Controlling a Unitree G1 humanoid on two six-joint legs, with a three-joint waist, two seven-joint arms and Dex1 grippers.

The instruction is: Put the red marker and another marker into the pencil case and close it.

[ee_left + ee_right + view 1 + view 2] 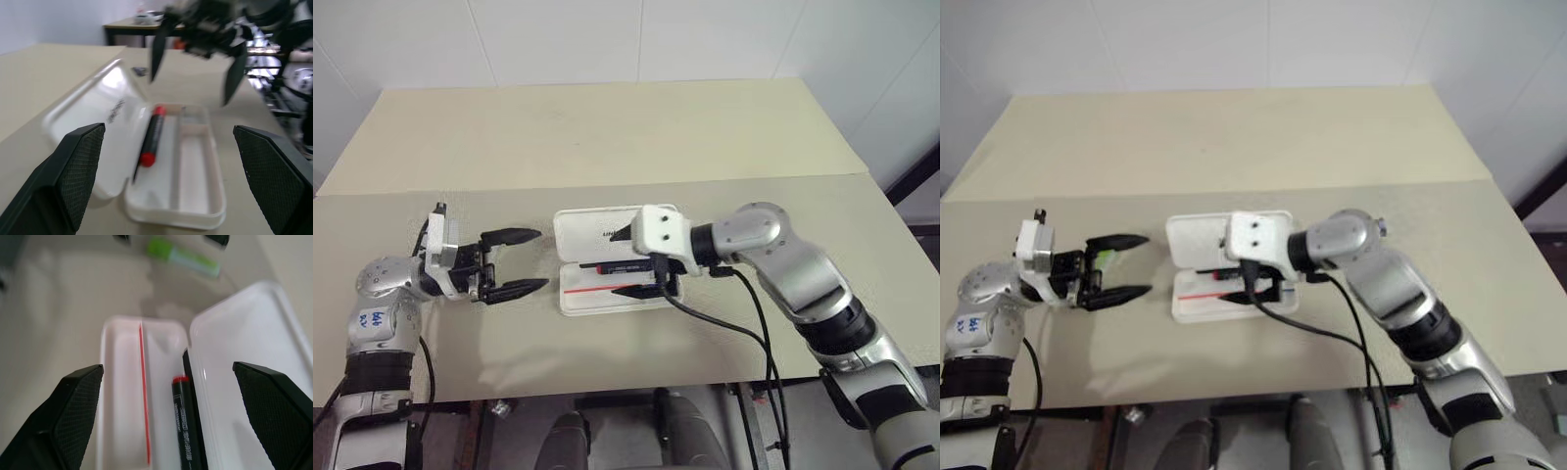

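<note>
We see the pencil case (597, 235) lying open near the middle of the beige table (607, 137), lid flat on the far side, tray on the near side. The red marker (150, 137) is in the tray, lying lengthwise in the compartment next to the hinge, red cap end showing in both wrist views. A thin red stripe (144, 391) runs along the tray floor in the near compartment, apart from the marker. Our right gripper (641, 262) hangs over the open case, pointing left and tilted down, fingers spread wide with nothing between them; the marker sits below the gap, not gripped. The green marker (183, 255) lies on the table just left of the case, outside it; in the right eye view we catch its lime tip (1108, 254) between the left gripper's fingers, apart from both as far as we can tell. Our left gripper (517, 261) is left of the case, level, pointing right toward it, fingers fully apart and empty. A black cable (744, 323) trails from the right wrist over the table's near edge. Case lid not closed.
</note>
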